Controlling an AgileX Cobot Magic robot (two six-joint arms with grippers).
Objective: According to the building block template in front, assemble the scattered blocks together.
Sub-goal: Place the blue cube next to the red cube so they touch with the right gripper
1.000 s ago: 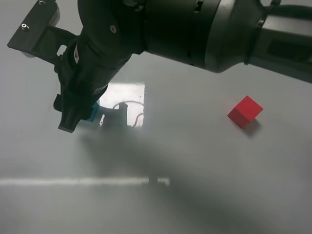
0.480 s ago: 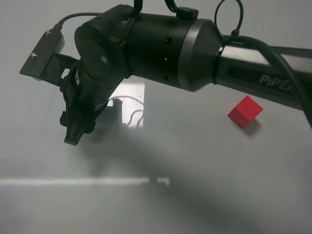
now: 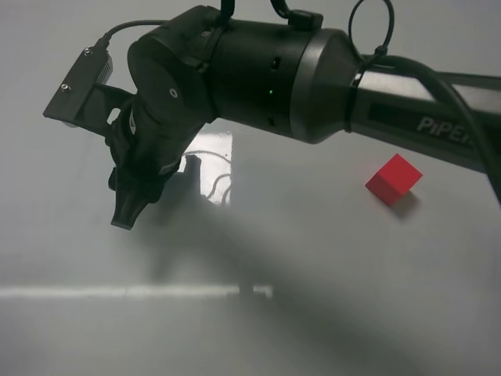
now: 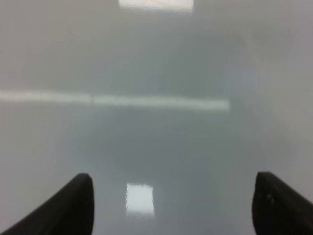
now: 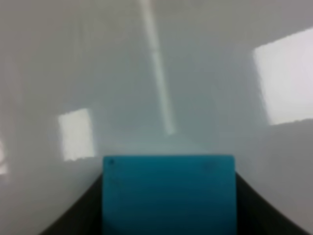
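The red cube (image 3: 394,179) sits alone on the grey table at the right of the exterior high view. My right arm reaches across to the left side, with its gripper (image 3: 127,213) pointing down above the table. In the right wrist view this gripper (image 5: 168,223) is shut on the teal cube (image 5: 168,191), which fills the space between the dark fingers. The arm hides the teal cube in the exterior high view. My left gripper (image 4: 173,208) is open and empty over bare table. The red-and-teal template is out of view.
The glossy grey table (image 3: 329,298) shows a bright square reflection (image 3: 215,149) under the right arm and a pale stripe reflection (image 3: 117,291) nearer the front. The right arm's large dark body (image 3: 258,70) spans the top of the exterior high view.
The right arm has turned and its gripper has shifted slightly right and toward the front. The teal cube showed at the fingers a second ago and is now hidden behind them. The red cube has not moved.
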